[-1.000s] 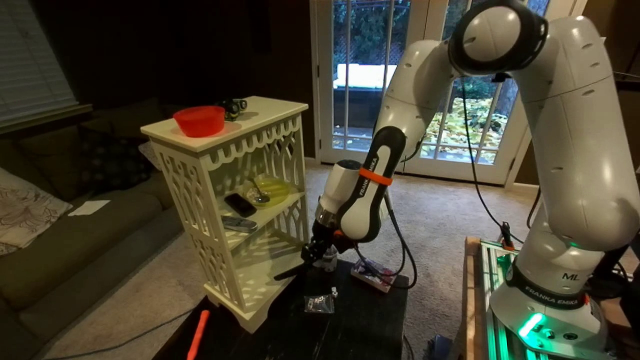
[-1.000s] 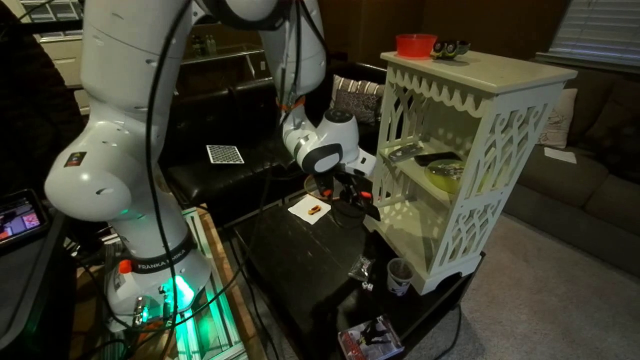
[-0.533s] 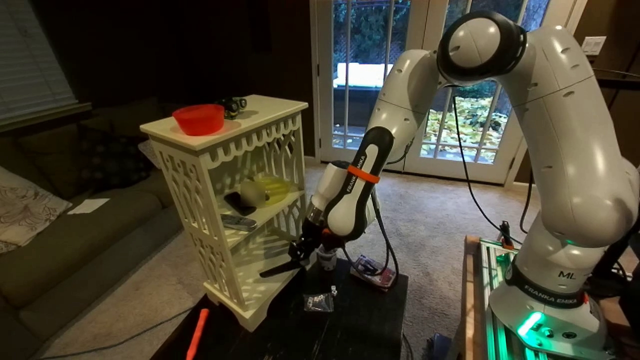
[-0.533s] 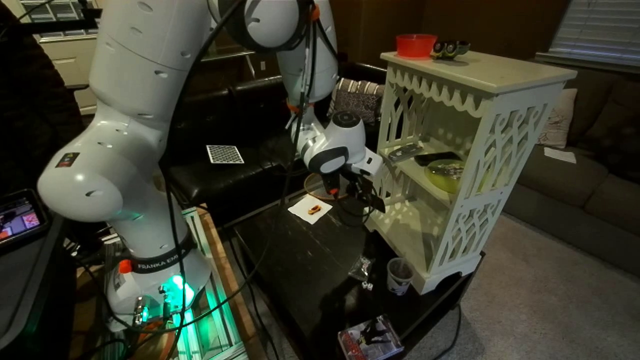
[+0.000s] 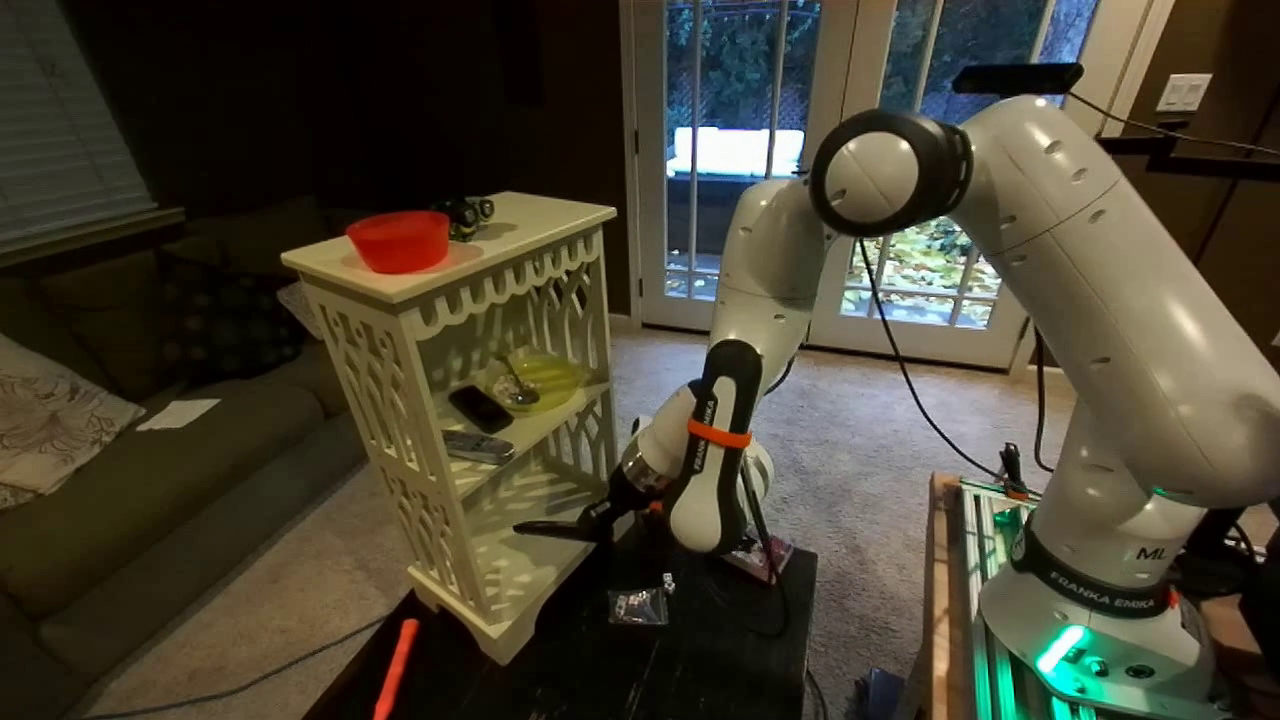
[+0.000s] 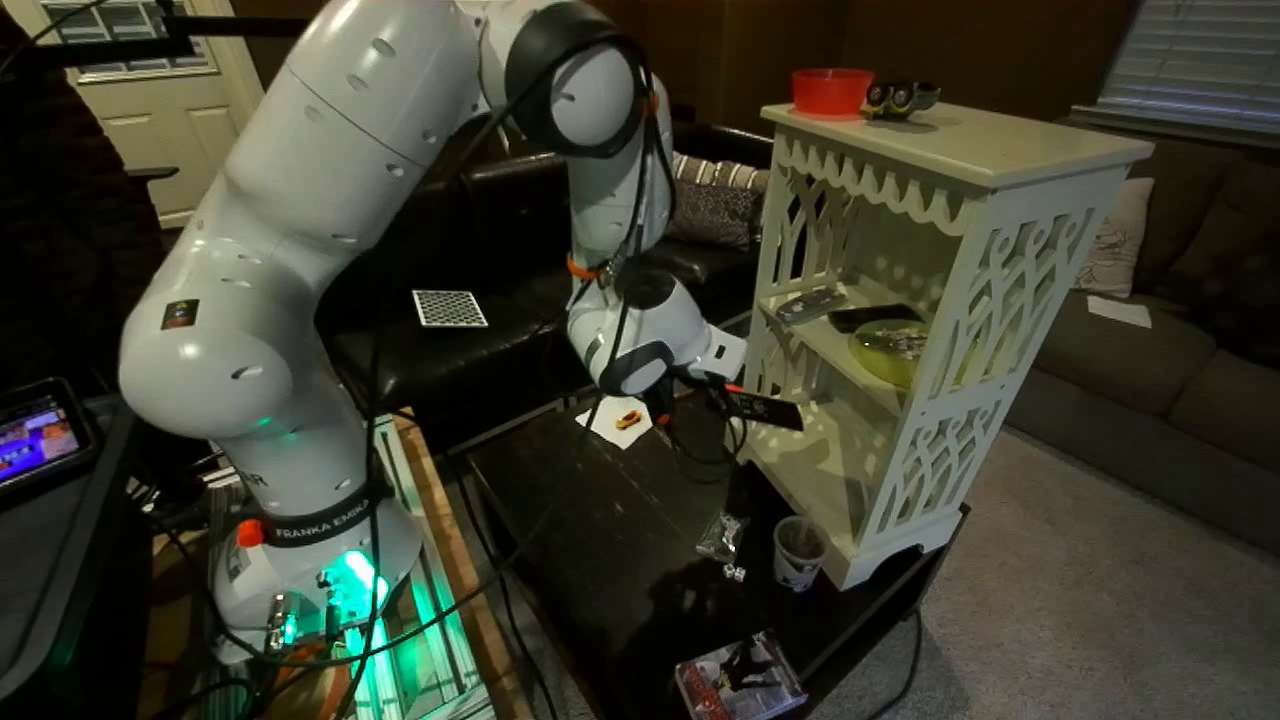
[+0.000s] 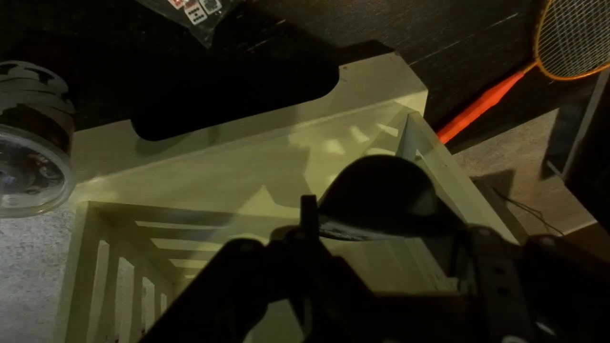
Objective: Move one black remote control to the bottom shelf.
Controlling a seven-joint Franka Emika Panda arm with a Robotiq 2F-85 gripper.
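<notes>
One black remote control [image 6: 768, 409] sits clenched in the Robotiq gripper [image 5: 597, 520], whose fingers [image 7: 309, 216] press on it near one end. Most of its length juts out past the fingertips, away from the wrist and toward the lower bay of the cream-white rack [image 6: 970, 395] with lattice sides. In an exterior view the remote's broad face [image 6: 778, 411] is turned to the camera, and its free end dips slightly below the gripped end. In the wrist view it is a dark, blurred shape between the two fingers, seen partly against the bottom shelf [image 5: 520, 575]. It is lower than the rack's middle board [image 5: 535, 432]; whether it touches the bottom shelf I cannot tell.

On the middle board, well apart from the gripper, lie a gray remote control [image 5: 478, 447], a black handheld device [image 5: 481, 409] and a yellow-green bowl [image 5: 558, 383]. A red bowl [image 5: 398, 243] and a toy car [image 6: 900, 97] stand on the top board [image 6: 1010, 145]. On the dark table [image 6: 600, 520], a plastic cup [image 6: 800, 552] stands just beside the rack, near a clear plastic bag [image 6: 722, 537], and a racket [image 7: 483, 105] lies with its orange handle toward a corner of the rack.
</notes>
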